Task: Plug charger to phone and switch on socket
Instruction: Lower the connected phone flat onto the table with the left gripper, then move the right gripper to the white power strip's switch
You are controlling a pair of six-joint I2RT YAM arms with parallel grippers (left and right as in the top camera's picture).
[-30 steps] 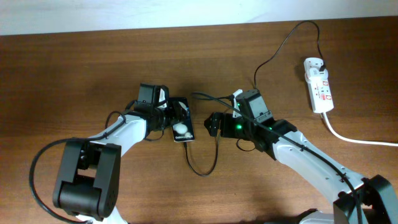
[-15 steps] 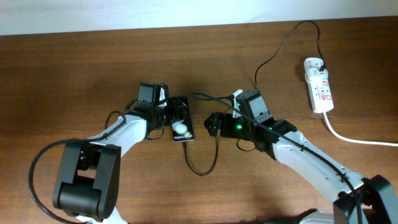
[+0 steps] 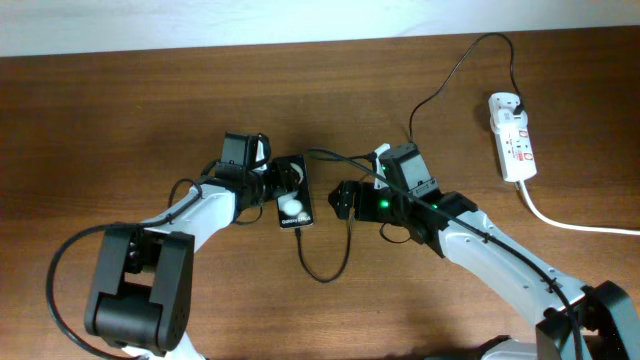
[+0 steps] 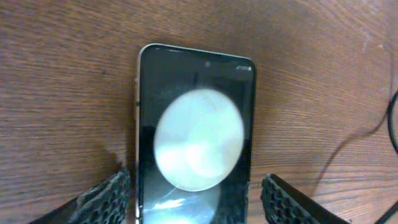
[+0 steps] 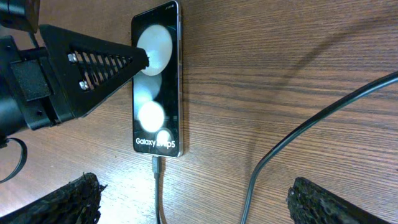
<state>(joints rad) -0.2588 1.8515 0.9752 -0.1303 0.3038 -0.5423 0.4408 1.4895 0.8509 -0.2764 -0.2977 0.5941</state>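
Note:
The black phone (image 3: 293, 197) lies on the wooden table between the two arms. It shows bright round spots and small white text, and is also in the left wrist view (image 4: 194, 124) and the right wrist view (image 5: 157, 81). The thin black charger (image 3: 440, 85) runs from the socket and loops in front of the phone. Its plug tip (image 5: 155, 165) sits in the phone's bottom end. My left gripper (image 3: 274, 186) (image 4: 196, 196) is open, with a finger on each side of the phone's top half. My right gripper (image 3: 341, 199) (image 5: 202, 196) is open and empty, just short of the phone's bottom end. The white socket (image 3: 512, 137) lies at the far right.
The socket's thick white cord (image 3: 570, 222) runs off the right edge. The charger's slack forms a loop (image 3: 325, 270) on the table in front of the phone and passes between my right fingers (image 5: 292, 134).
The phone has turned very slightly between my left fingers. The right arm has not visibly moved.

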